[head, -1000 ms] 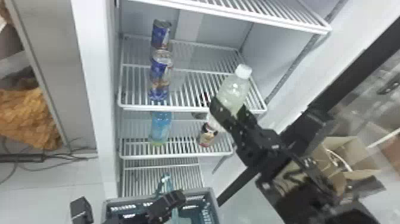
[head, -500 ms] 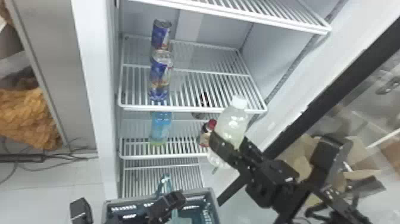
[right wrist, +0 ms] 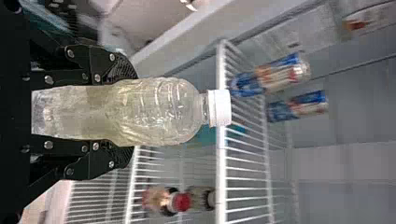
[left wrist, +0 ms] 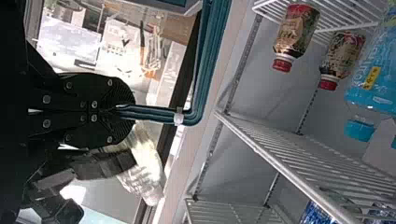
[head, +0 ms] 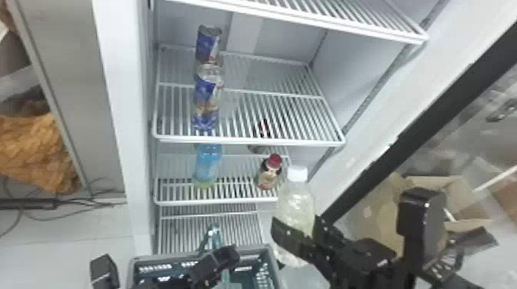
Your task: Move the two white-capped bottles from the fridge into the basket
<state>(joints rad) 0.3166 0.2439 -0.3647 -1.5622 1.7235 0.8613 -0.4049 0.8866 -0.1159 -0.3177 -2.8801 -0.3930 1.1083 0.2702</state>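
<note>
Holding white-capped bottle point(head: 295, 203) upright | right gripper point(head: 295, 226) | near basket point(head: 169, 256)

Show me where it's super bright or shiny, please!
Left wrist view: washed-out glare beyond the left gripper, which looks nearly black against it; right wrist view: little white glints on the white-capped bottle; head view: softer light, with the fridge's inner wall a gentle grey.

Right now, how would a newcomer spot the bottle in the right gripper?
Look before the open fridge, where the right gripper holds a clear bottle of pale liquid, cap up. That cap is white, unlike the red-capped bottle and blue bottle on the shelf behind.
</note>
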